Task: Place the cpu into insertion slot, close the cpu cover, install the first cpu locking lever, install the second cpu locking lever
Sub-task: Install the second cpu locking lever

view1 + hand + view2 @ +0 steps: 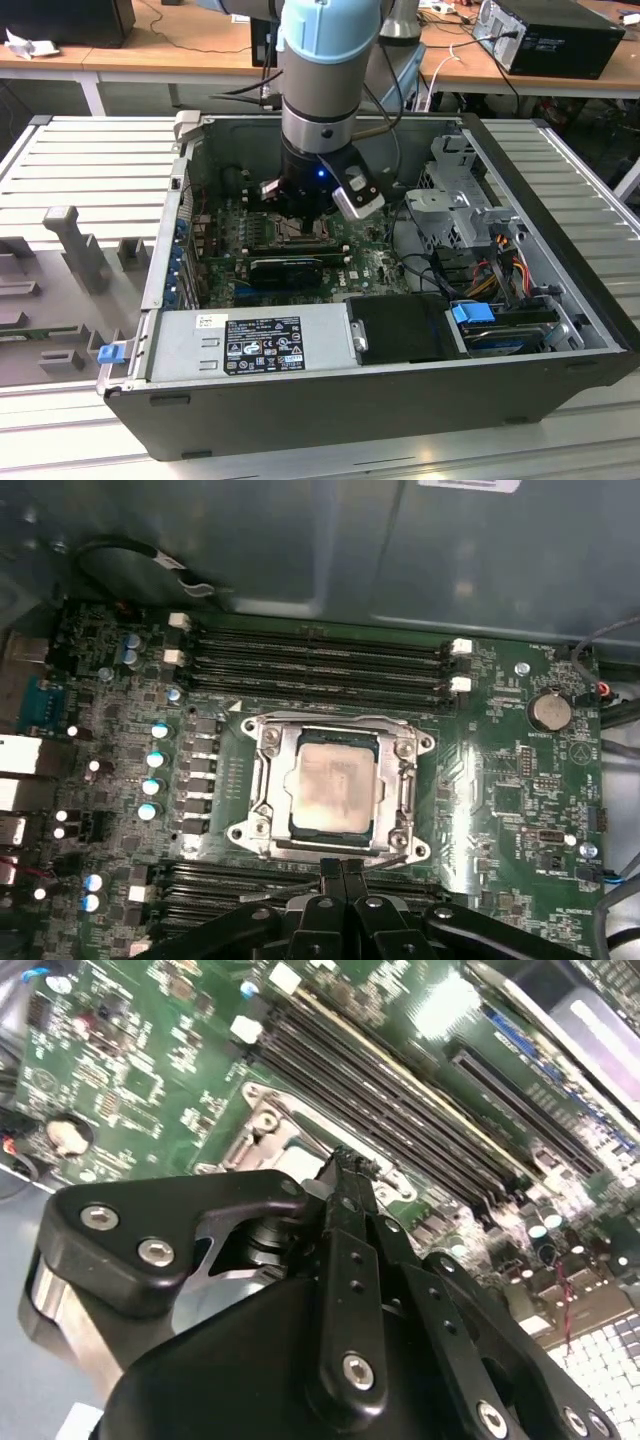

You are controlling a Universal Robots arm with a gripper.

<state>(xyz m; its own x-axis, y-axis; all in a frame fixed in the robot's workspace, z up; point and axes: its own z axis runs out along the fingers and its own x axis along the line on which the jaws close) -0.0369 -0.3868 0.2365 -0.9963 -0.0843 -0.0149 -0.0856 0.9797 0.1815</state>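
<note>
**First wrist view: one chip in its socket, cover down**

First wrist view, counted:
- One cpu [333, 792], flat and silver-grey, lying in the one insertion slot [300, 832] on the green board [510, 780].
- One cpu cover [268, 780], a metal frame, flat around the chip with the chip showing through its window.
- One gripper [343, 870], two black fingers [331, 880] pressed together, pinching nothing, tips right at the near edge of the cover.
- Four long black memory slots [320, 665] in a row beyond the socket.
- One round silver battery [549, 711] off to the side.

Second wrist view: same gripper [347, 1165], fingers together, tip just over the edge of the metal frame [262, 1120].

Exterior view: one arm [325, 90] reaching straight down into one open computer case [560, 210], gripper [300, 212] low over the board.
</note>
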